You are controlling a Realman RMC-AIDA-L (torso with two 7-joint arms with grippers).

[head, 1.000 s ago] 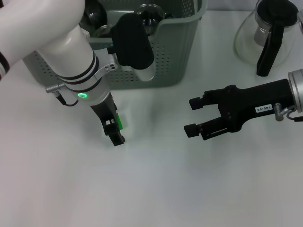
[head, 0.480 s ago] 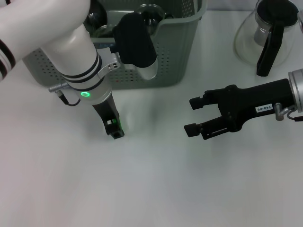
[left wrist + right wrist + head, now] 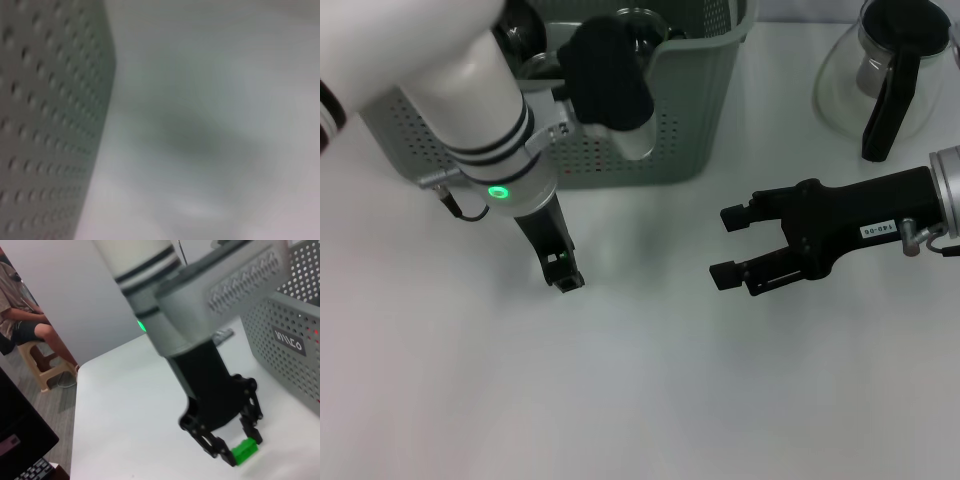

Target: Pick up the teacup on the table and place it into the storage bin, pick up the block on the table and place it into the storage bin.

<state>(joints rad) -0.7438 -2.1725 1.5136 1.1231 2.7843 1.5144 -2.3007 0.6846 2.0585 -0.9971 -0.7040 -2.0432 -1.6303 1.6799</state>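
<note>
My left gripper (image 3: 565,278) reaches down to the table just in front of the storage bin (image 3: 700,110). From the head view its fingers hide the block. In the right wrist view the small green block (image 3: 246,450) is gripped between the fingertips of the left gripper (image 3: 241,446). The perforated bin wall (image 3: 45,125) fills one side of the left wrist view. A round glass teacup (image 3: 640,22) shows inside the bin, partly behind the left arm. My right gripper (image 3: 727,245) hovers open and empty over the table to the right.
A glass teapot (image 3: 885,70) with a black handle stands at the back right. The bin wall with its black label (image 3: 287,340) is close beside the block. A seated person (image 3: 20,305) is beyond the table's far edge.
The left gripper has risen and shifted slightly, so the green block seen beside its fingers earlier is now covered in the head view. The right arm has not moved.
</note>
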